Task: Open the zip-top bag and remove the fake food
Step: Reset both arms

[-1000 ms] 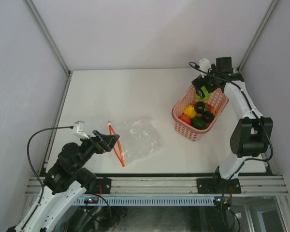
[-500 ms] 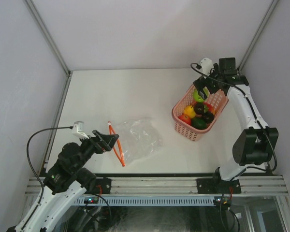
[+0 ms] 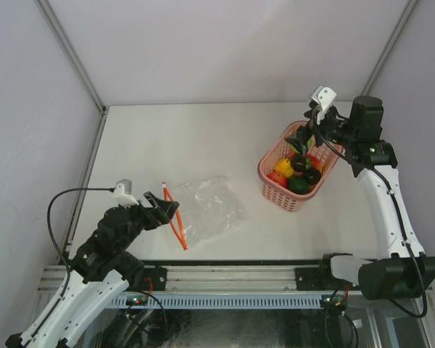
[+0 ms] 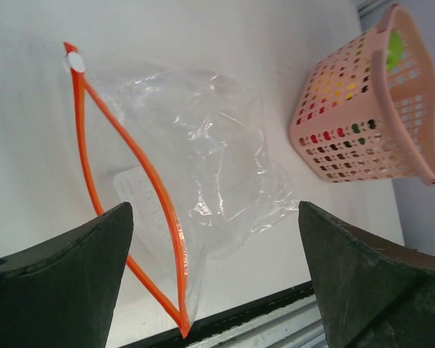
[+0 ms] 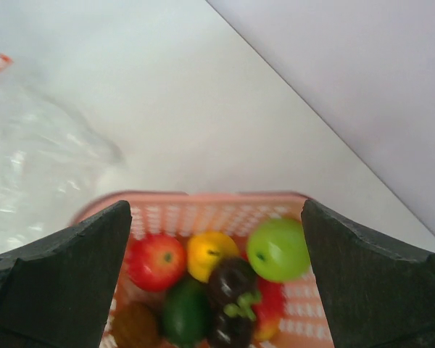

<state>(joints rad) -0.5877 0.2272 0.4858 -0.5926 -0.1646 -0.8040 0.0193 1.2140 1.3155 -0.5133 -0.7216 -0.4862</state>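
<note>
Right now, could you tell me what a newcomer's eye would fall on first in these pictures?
The pink perforated plastic basket at the right stands out, piled with bright plastic fruits and vegetables in red, yellow, green and near-black. Next comes the clear crinkly zip-top bag lying flat near the left front, its orange zip strip gaping open and nothing visible inside.
</note>
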